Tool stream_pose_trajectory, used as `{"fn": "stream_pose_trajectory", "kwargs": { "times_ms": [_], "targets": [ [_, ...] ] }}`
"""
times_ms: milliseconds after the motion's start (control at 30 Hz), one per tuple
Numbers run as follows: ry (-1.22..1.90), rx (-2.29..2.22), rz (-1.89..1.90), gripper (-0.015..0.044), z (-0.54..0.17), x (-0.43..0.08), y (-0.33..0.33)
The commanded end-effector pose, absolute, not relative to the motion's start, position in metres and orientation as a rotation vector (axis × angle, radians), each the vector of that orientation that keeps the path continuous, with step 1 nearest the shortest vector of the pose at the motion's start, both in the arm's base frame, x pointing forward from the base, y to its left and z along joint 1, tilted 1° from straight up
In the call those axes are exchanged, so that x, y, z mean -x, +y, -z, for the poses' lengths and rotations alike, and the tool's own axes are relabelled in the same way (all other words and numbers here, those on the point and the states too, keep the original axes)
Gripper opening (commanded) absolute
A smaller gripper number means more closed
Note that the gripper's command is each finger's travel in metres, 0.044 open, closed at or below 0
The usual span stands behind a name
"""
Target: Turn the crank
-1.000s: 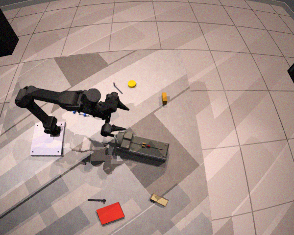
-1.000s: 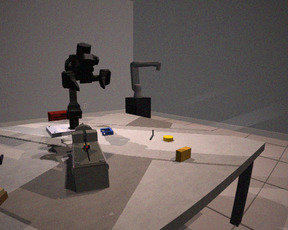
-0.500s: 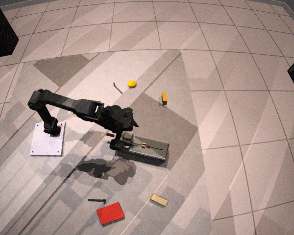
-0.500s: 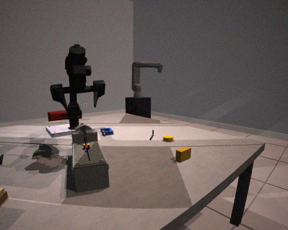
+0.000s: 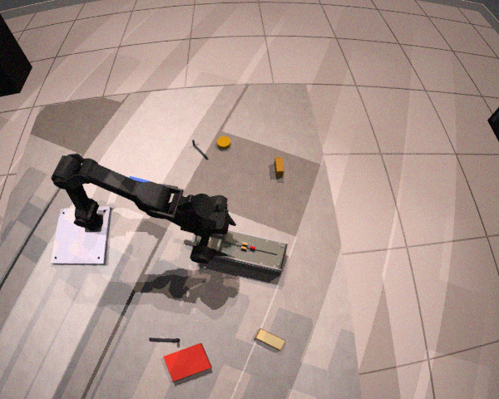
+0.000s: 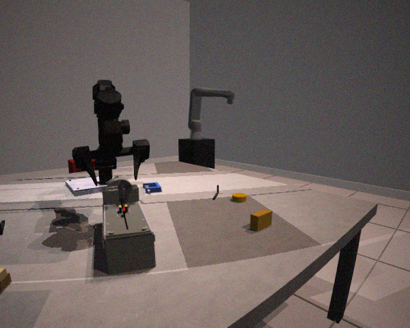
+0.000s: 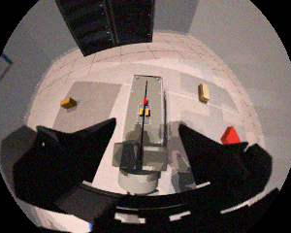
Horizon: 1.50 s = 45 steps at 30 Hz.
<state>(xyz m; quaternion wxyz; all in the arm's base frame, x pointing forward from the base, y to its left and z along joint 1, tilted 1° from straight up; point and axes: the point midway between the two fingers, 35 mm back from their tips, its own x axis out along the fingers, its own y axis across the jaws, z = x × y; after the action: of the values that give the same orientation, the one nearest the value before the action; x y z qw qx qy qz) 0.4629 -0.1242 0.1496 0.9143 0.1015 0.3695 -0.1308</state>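
The grey-green machine point(image 5: 270, 258) point(image 6: 129, 252) point(image 7: 156, 92) stands on the table. Its red pointer point(image 5: 252, 248) point(image 6: 124, 209) point(image 7: 145, 101) lies beyond the brass zero marks point(image 5: 244, 246) point(image 7: 144, 112), off to the side away from the crank end, not level with them. A round grey crank disc point(image 7: 138, 182) shows at the near end in the wrist view. The short crank handle point(image 5: 189, 243) is hidden in all the views. My gripper point(image 6: 115, 180) point(image 7: 148, 124) is open and empty above the crank end, one finger to each side.
A yellow disc point(image 5: 223, 142) point(image 6: 239, 197), an orange block point(image 5: 279, 166) point(image 6: 261, 219) and a hooked black rod point(image 5: 200, 150) lie on one side. A red block point(image 5: 187, 362), a tan block point(image 5: 269, 339) and another black rod point(image 5: 164, 340) lie on the other. A blue object point(image 6: 152, 187) lies behind.
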Motion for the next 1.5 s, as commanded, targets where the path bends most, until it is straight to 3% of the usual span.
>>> {"fn": "stream_pose_trajectory", "kwargs": {
  "times_ms": [0,467,867,1467],
  "targets": [
    [0.757,-0.216,0.268,0.044,-0.148,-0.464,-0.124],
    [0.757,-0.215,0.268,0.044,-0.149,-0.464,-0.124],
    [0.756,-0.207,0.27,0.044,-0.209,-0.462,-0.124],
    [0.765,-0.148,0.291,0.044,-0.21,-0.372,-0.069]
  ]
}}
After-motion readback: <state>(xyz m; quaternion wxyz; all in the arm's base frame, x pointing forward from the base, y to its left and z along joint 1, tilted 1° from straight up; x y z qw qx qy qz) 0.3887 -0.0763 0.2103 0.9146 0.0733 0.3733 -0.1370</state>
